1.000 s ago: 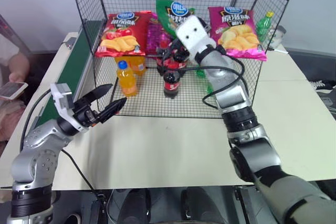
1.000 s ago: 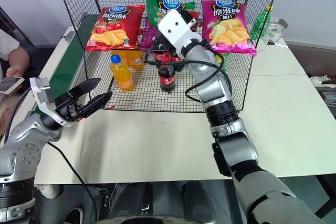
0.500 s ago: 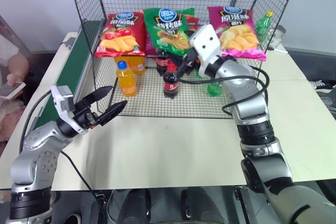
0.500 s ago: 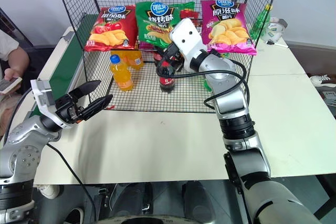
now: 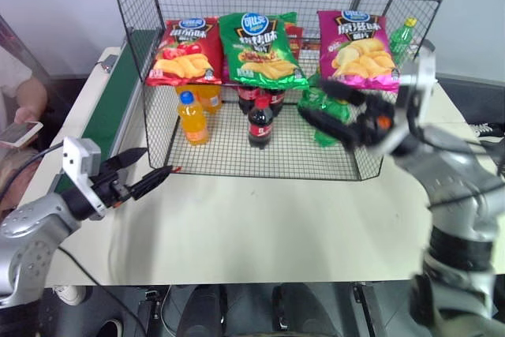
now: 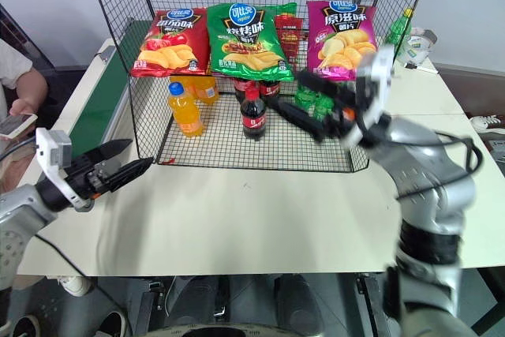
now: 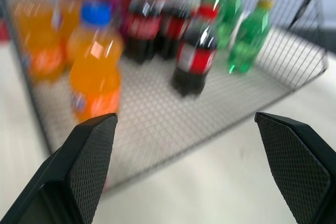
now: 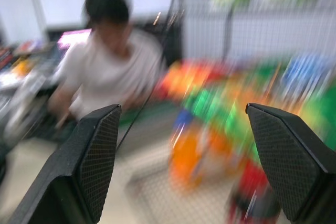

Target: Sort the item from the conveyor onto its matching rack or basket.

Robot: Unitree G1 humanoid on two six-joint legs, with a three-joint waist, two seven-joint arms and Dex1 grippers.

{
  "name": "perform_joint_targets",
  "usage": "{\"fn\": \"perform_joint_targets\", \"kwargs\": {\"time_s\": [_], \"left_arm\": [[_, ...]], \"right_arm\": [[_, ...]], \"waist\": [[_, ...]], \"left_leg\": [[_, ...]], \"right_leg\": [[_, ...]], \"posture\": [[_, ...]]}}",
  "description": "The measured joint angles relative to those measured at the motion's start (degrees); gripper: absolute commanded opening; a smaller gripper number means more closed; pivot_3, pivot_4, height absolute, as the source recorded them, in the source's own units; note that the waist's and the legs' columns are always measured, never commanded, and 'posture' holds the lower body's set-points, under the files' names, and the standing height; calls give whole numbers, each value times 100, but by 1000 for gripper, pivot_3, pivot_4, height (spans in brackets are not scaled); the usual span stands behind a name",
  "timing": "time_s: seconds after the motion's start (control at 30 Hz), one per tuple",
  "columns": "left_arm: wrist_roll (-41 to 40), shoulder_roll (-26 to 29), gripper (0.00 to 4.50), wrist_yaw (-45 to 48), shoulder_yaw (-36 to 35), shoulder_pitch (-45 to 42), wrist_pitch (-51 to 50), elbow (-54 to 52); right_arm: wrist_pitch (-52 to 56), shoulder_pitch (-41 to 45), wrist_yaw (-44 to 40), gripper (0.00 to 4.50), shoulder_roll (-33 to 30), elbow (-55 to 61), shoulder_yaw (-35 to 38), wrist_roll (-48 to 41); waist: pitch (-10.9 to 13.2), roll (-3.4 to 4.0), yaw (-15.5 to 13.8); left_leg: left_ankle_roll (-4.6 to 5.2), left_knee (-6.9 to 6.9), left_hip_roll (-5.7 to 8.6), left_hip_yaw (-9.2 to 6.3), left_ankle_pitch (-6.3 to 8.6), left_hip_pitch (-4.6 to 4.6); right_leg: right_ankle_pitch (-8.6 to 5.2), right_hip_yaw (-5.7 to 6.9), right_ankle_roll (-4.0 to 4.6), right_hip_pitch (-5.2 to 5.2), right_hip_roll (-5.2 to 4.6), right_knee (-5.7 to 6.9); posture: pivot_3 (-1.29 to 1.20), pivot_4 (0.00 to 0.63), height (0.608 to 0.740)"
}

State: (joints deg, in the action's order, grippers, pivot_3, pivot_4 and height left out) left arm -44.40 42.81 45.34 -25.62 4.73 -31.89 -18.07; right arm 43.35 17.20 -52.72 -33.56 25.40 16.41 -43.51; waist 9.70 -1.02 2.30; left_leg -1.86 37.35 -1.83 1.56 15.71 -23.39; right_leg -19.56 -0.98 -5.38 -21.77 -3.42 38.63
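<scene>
The green crisp bag (image 5: 260, 50) stands upright in the black wire rack (image 5: 150, 76), leaning on the bags behind it, between the red bag (image 5: 183, 51) and the magenta bag (image 5: 357, 48), above the cola bottles (image 5: 259, 122). Its long axis runs top to bottom, logo uppermost, its printed face toward the rack's open front. The right gripper (image 5: 341, 114) hangs just outside that front, jaws spread wide and empty, pointing across toward the conveyor (image 5: 110, 108); the bag lies behind and above it. The left gripper (image 5: 146, 171) is farther from the rack, near the conveyor, also wide open and empty. The bag looks already sorted.
</scene>
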Motion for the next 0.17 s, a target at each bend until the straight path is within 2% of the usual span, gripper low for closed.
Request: {"fn": "perform_joint_targets", "kwargs": {"time_s": [0.07, 0.17], "left_arm": [[9, 191, 4500, 126, -197, 9, 7, 148], [131, 303, 4500, 202, -339, -75, 90, 386]], "right_arm": [[-304, -789, -490, 3949, -498, 3, -7, 189], [-765, -1122, -815, 3949, -764, -150, 3, 440]], "waist": [[0, 0, -13], [1, 1, 30]], "left_leg": [[0, 0, 1, 0, 0, 2], [0, 0, 1, 6, 0, 24]], "right_leg": [[0, 1, 0, 2, 1, -3], [1, -7, 1, 21, 3, -3]], "posture": [[0, 150, 739], [0, 150, 739]]}}
